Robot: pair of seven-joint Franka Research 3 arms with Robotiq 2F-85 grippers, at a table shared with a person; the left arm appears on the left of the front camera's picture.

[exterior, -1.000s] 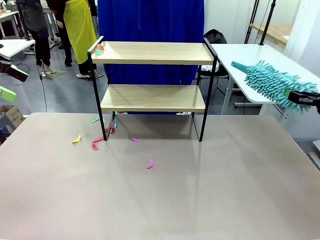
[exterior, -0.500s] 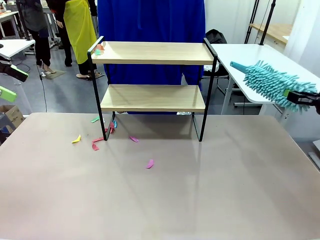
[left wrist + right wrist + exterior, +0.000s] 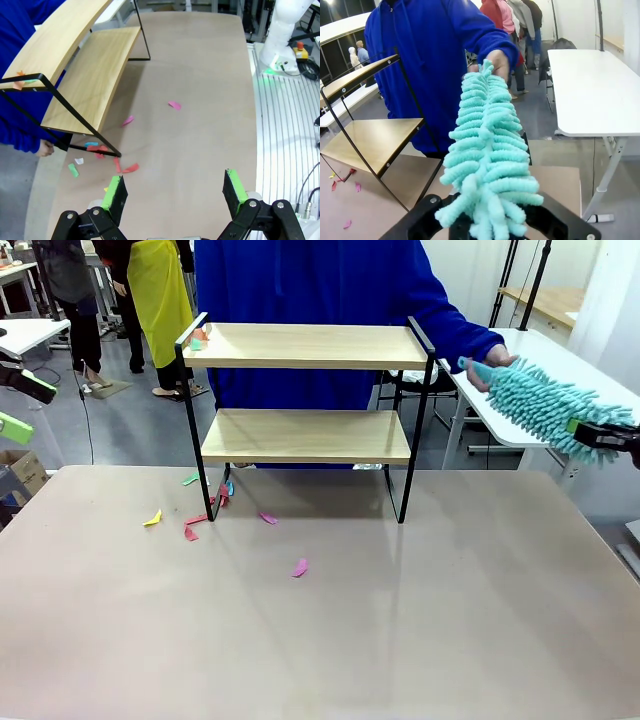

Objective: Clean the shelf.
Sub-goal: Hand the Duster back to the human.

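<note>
The shelf (image 3: pixel 305 410) stands at the table's far side, with coloured paper scraps (image 3: pixel 190 525) on the table by its left legs and a few on its top board. The right gripper (image 3: pixel 605 435), off to the right, is clamped on a teal microfibre duster (image 3: pixel 535 400); the person's hand (image 3: pixel 492 365) grasps its far tip, apparently to take it. The left gripper (image 3: pixel 174 192) hovers idle, fingers apart.
</note>
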